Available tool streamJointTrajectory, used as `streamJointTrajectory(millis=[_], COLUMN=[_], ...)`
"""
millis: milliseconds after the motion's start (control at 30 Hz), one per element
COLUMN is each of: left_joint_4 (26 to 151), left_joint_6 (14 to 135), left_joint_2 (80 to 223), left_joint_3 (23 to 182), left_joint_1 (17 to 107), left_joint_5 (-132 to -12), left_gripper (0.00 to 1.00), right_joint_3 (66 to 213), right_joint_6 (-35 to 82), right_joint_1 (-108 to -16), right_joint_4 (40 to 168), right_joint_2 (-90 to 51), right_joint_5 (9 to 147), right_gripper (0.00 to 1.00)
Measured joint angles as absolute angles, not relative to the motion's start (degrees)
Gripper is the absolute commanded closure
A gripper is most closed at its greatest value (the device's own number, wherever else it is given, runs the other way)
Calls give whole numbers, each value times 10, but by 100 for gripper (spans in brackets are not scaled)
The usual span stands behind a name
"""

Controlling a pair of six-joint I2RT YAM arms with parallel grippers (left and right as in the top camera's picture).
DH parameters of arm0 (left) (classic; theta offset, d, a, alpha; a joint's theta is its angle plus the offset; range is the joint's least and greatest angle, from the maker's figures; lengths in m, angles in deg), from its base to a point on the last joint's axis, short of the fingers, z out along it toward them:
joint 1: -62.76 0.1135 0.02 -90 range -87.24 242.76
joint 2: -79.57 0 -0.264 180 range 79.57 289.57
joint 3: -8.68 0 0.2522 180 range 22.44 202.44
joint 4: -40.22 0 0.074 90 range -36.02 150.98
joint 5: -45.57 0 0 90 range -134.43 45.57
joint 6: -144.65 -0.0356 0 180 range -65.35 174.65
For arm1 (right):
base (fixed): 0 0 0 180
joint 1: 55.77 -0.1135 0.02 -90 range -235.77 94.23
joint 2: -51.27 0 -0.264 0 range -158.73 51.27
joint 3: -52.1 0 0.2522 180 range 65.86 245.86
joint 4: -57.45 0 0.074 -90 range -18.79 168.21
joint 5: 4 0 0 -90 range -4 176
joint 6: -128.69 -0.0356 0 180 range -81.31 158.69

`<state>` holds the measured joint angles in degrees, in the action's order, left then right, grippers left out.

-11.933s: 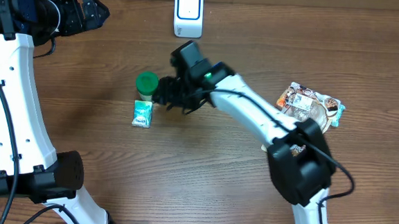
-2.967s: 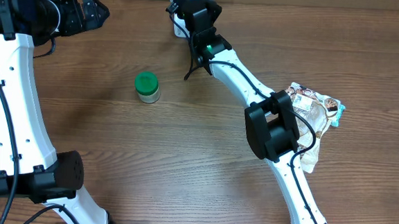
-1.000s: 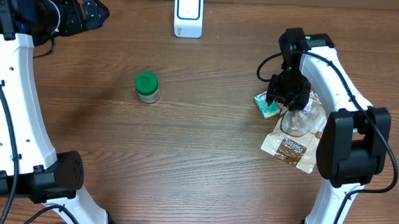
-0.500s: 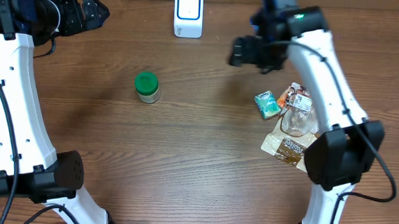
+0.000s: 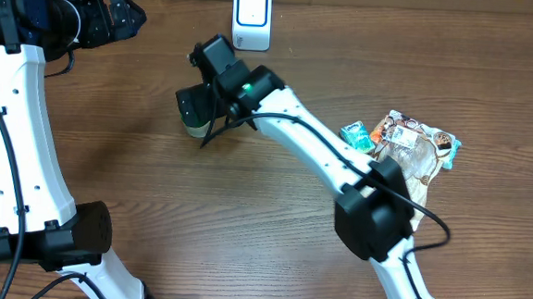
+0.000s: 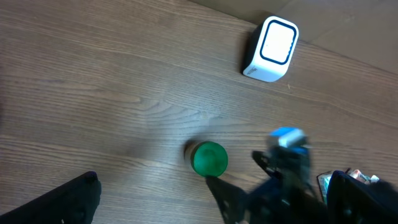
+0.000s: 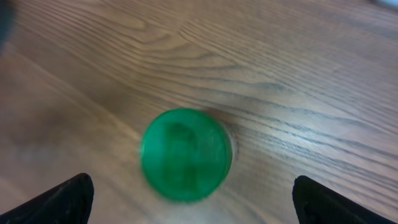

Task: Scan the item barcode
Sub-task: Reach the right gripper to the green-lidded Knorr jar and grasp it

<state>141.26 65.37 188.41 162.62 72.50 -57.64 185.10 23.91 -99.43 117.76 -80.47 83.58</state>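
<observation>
Overhead view of two white robot arms with black joints. The right arm (image 5: 313, 148) rises from its base at 5 o'clock, bends at a black elbow right of centre, and stretches long toward 11 o'clock. The right gripper (image 5: 198, 101) points downward, its jaws spread wide with nothing between them. The left arm (image 5: 25, 153) climbs from 7 o'clock up the left edge. The left gripper (image 5: 127, 11) sits at 10 o'clock, pointing right, jaws wide apart and empty.

jar lid (image 7: 185, 155) — green | scanner (image 5: 252, 19) — white, blue ring | table (image 5: 152, 207) brown woodgrain
</observation>
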Motion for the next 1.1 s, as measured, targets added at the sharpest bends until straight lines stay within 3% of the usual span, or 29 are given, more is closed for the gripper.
streamJointTrajectory(millis=[500,533,667,900,967,1100], left_joint_4=[1413,1413,1413,1413,1413,1413], left_joint_6=[654,654,654,654,654,654], left_joint_2=[1884,1884,1884,1884,1884,1884], left_joint_3=[1626,1626,1626,1626,1626,1626], left_joint_1=[725,725,725,725,725,725], left_joint_5=[-576,-576,-576,-576,-576,-577], left_gripper=[0,0,0,0,0,0], right_joint_3=[1851,1851,1851,1855,1855,1853], right_joint_6=[253,264,315,358,385,475], right_joint_1=[-1010,-1010,-1012,-1012,-1012,-1012], right_joint_4=[1107,1109,1116,1135,1171,1258], right_joint_2=[-867,-869,-870,-868,-858,-825], right_joint_5=[848,847,846,849,849,837], right_gripper=[0,4,42,53,60,62])
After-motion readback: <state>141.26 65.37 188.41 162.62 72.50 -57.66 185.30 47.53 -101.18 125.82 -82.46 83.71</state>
